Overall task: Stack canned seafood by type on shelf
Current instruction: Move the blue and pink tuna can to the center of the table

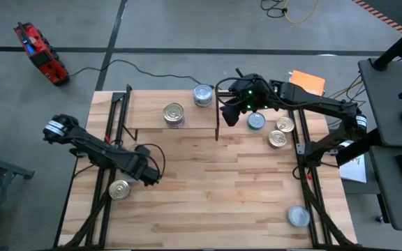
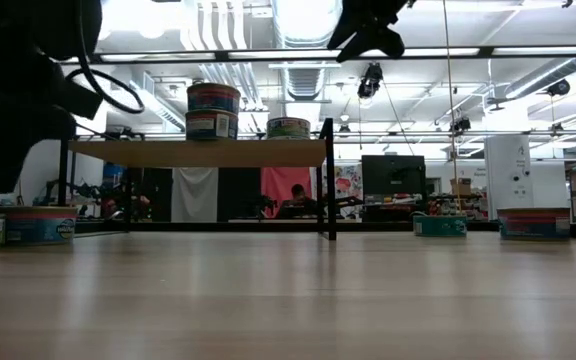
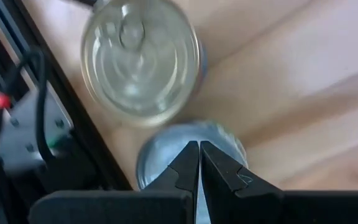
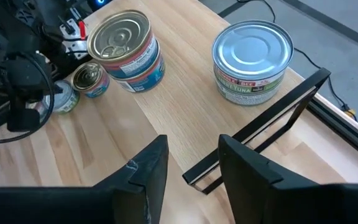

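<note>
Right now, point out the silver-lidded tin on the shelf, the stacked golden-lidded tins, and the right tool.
silver-lidded tin [image 4: 252, 45], right wrist view, lid centre.
stacked golden-lidded tins [image 4: 120, 35], right wrist view, top lid.
right tool [image 4: 193, 163], right wrist view, between fingertips.

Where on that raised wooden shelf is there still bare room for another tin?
The narrow light-wood shelf is bare at its left end, left of the stacked golden-lidded tins. The silver-lidded tin and the right gripper crowd its right end.
</note>
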Action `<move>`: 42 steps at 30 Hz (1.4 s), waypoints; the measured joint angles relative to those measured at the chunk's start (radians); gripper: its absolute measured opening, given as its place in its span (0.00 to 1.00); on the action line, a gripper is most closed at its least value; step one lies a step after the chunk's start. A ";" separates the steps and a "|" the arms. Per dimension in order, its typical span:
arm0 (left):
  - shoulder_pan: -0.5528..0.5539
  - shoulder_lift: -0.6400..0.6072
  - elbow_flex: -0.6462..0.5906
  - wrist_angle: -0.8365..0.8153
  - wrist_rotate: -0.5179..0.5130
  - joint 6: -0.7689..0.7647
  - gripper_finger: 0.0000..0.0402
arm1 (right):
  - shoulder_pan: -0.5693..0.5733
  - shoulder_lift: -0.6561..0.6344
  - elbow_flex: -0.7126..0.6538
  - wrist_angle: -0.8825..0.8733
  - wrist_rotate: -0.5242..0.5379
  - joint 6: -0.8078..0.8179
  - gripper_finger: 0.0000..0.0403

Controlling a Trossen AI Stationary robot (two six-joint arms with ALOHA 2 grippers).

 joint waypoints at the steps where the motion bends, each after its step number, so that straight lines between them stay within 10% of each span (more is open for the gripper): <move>1: 0.001 0.010 0.000 0.000 -0.022 0.011 0.00 | 0.000 0.000 -0.001 0.000 0.000 0.000 0.32; 28: -0.003 0.172 0.018 0.317 -0.031 0.291 0.00 | 0.001 0.000 -0.003 -0.011 0.000 0.002 0.34; 42: 0.005 0.170 0.055 -0.080 -0.101 0.144 0.00 | 0.017 0.000 -0.004 -0.015 -0.004 0.017 0.28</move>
